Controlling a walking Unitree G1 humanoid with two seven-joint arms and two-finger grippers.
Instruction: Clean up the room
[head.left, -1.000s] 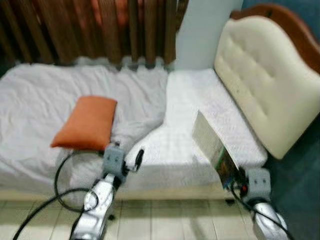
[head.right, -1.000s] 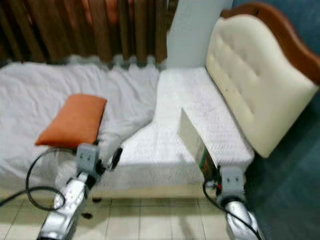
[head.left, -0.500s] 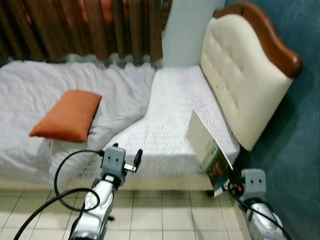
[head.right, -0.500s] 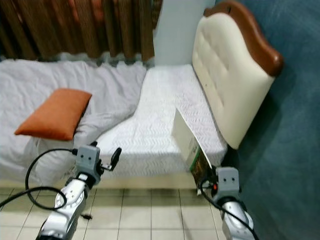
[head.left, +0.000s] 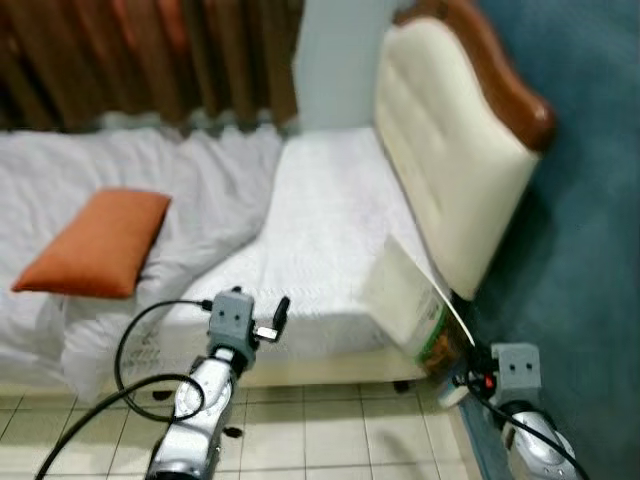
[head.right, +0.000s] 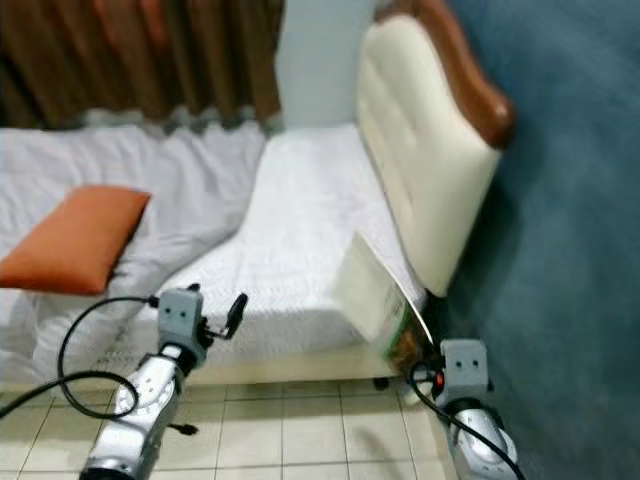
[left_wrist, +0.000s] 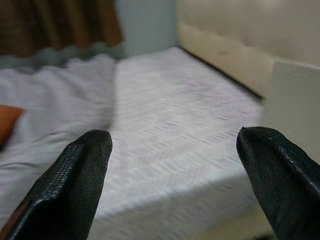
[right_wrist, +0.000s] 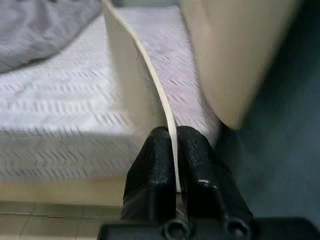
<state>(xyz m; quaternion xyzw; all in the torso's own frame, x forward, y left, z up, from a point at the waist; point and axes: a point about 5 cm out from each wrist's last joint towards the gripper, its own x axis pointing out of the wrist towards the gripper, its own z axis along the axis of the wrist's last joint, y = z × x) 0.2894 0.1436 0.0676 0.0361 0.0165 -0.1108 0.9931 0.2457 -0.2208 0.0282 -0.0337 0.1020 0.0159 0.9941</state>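
My right gripper (right_wrist: 172, 135) is shut on the lower edge of a thin book (head.left: 403, 300) with a white cover and a green patch near the bottom. The book stands tilted beside the bed's near right corner, just under the cream headboard (head.left: 450, 150). My left gripper (left_wrist: 172, 145) is open with nothing between its fingers (head.left: 281, 312); it is held in front of the mattress (head.left: 320, 210). An orange pillow (head.left: 95, 243) lies on the crumpled white blanket (head.left: 200, 190) at the left.
A dark blue wall (head.left: 590, 200) runs close along my right side. Brown curtains (head.left: 150, 60) hang behind the bed. Pale floor tiles (head.left: 330, 430) lie between me and the bed frame. A black cable (head.left: 130, 370) loops off my left arm.
The whole picture has slid left, so the camera has turned right toward the blue wall. My right gripper still holds the book; the left one stays open.
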